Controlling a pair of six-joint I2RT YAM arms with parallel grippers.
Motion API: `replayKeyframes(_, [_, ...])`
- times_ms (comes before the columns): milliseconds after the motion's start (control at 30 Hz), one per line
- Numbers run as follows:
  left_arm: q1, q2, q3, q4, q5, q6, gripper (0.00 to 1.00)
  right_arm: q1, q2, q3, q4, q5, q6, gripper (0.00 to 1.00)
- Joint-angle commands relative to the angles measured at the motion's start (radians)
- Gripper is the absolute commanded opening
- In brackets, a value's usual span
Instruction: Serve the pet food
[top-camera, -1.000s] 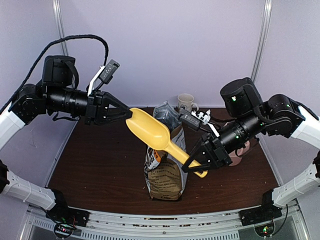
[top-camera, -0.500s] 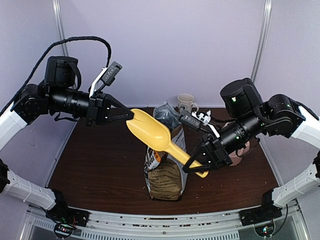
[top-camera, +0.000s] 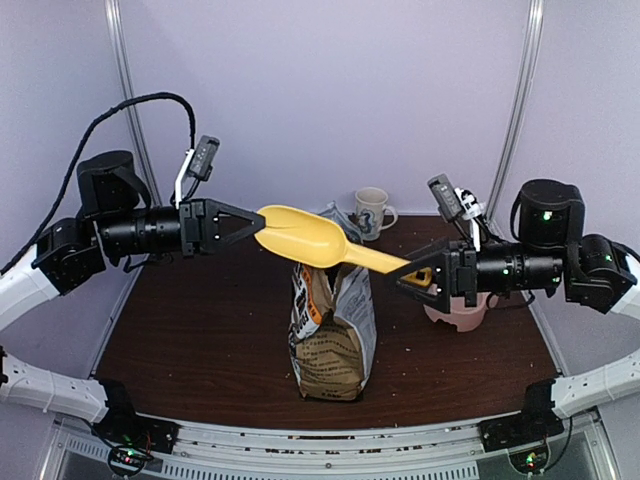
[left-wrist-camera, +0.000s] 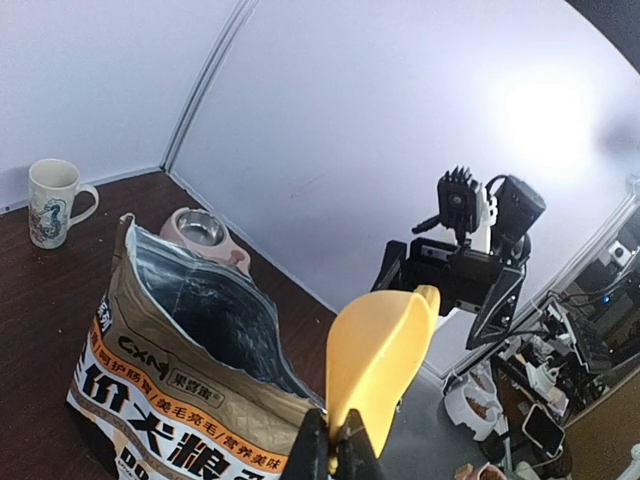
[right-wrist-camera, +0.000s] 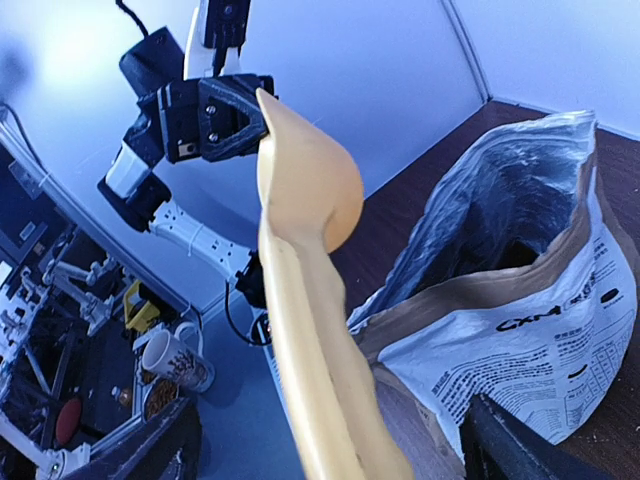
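A yellow scoop (top-camera: 318, 243) hangs level in the air above the open kraft bag (top-camera: 330, 335). My left gripper (top-camera: 254, 222) is shut on the rim of the scoop's bowl (left-wrist-camera: 385, 345), its fingertips (left-wrist-camera: 318, 455) pinched together there. My right gripper (top-camera: 412, 277) is open, its fingers (right-wrist-camera: 510, 450) spread wide on either side of the scoop's handle (right-wrist-camera: 310, 330) and clear of it. The bag (left-wrist-camera: 190, 345) stands upright with its mouth open and its inside dark. The pet food is hidden from every view.
A pink double bowl (top-camera: 455, 310) sits on the table under the right arm, also in the left wrist view (left-wrist-camera: 205, 232). A white mug (top-camera: 372, 212) stands at the back behind the bag. The table's front edge (top-camera: 320, 425) runs just before the bag.
My right gripper opened and let go of the scoop's handle as that arm swung out to the right. The scoop levelled out, and the left gripper closed on its rim.
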Motion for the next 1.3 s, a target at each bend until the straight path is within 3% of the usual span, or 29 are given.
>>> replayKeyframes(0, [0.007,-0.038,-0.065,0.271,-0.065,-0.159,0.00,-0.004,-0.060,-0.128,0.360,0.178,0.153,0.93])
replayKeyframes(233, [0.007,-0.054,-0.086,0.254,-0.049,-0.174,0.00,-0.004,-0.057,-0.196,0.498,0.161,0.220,0.90])
replayKeyframes(800, [0.006,-0.037,-0.078,0.236,0.000,-0.169,0.00,-0.004,0.019,-0.137,0.519,0.042,0.216,0.55])
replayKeyframes(1167, [0.007,-0.049,-0.086,0.211,-0.024,-0.163,0.00,-0.004,0.006,-0.142,0.523,0.058,0.208,0.54])
replayKeyframes(1267, [0.006,-0.062,-0.088,0.204,-0.048,-0.156,0.00,-0.004,0.000,-0.144,0.520,0.060,0.205,0.60])
